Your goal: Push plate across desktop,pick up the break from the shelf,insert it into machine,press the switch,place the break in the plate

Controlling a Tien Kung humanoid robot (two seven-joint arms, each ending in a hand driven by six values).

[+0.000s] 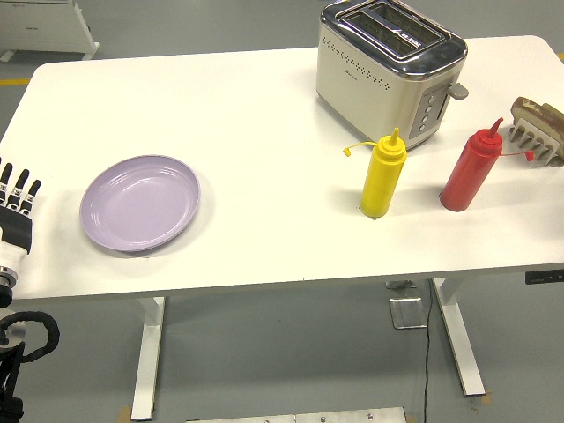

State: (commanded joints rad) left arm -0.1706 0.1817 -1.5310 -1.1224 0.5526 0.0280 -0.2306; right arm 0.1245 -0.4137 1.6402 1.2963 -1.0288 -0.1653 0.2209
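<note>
Currently left hand (18, 207) at table's left edge, fingers straight, holding nothing — shallow lavender plate (141, 202) lies just beside it. Risk: off-centre shove spins plate toward the near edge — or into yellow squeeze bottle (383, 174).

Bare tabletop (256, 132) stretches between the plate (141, 202) and the toaster (390, 69); the yellow bottle (383, 174) and red bottle (471, 170) (both upright) crowd the toaster's front.
</note>
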